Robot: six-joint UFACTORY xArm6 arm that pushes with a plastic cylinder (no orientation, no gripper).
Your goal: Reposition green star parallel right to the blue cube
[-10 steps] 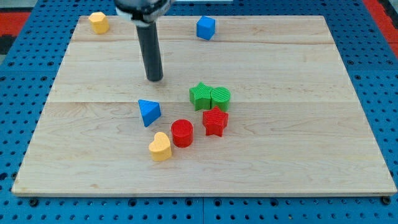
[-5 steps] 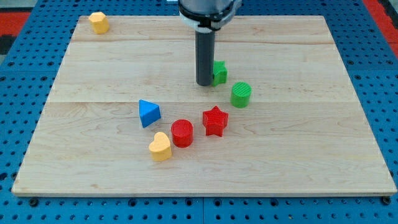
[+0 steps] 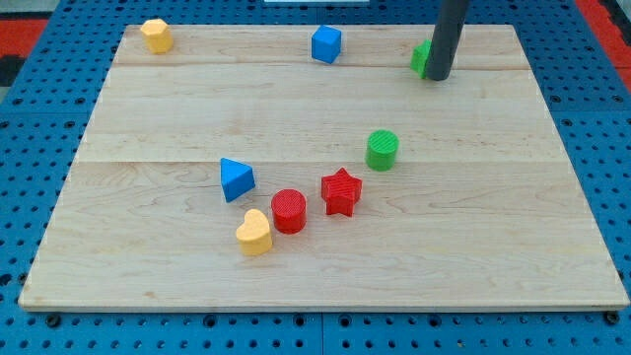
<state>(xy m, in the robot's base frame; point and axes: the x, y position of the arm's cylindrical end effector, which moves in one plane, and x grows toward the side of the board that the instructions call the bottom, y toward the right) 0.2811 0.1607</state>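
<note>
Right of blue cube (image 3: 326,44): green star (image 3: 421,57) touching my tip (image 3: 439,77); no pincer, wood board (image 3: 493,247), blue pegboard (image 3: 601,118) around.

green star (image 3: 421,57) mostly behind the rod (image 3: 447,37)

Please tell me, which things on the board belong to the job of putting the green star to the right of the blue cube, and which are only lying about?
Belonging to the job:
green star, mostly hidden behind the rod
blue cube
my tip, touching the star's right side

Only lying about:
green cylinder
red star
red cylinder
blue triangle
yellow heart
yellow block at the view's top left
</note>
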